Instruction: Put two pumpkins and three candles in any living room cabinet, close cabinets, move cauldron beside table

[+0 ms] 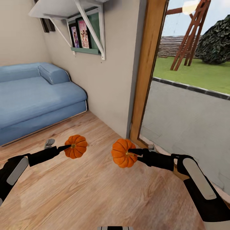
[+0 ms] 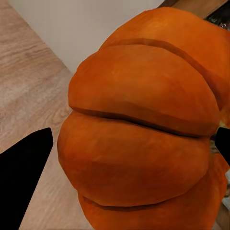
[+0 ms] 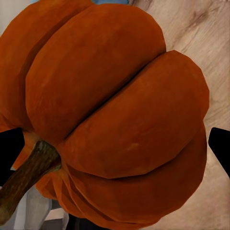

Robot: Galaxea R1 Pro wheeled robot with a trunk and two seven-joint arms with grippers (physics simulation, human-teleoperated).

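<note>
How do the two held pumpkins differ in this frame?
The left pumpkin looks smaller in the head view than the right pumpkin. The left one is in the left gripper, the right one in the right gripper. Both are orange, ribbed, held above the wood floor.

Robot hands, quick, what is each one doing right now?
Left gripper: shut on a pumpkin, held above the wooden floor.
Right gripper: shut on the other pumpkin.
</note>
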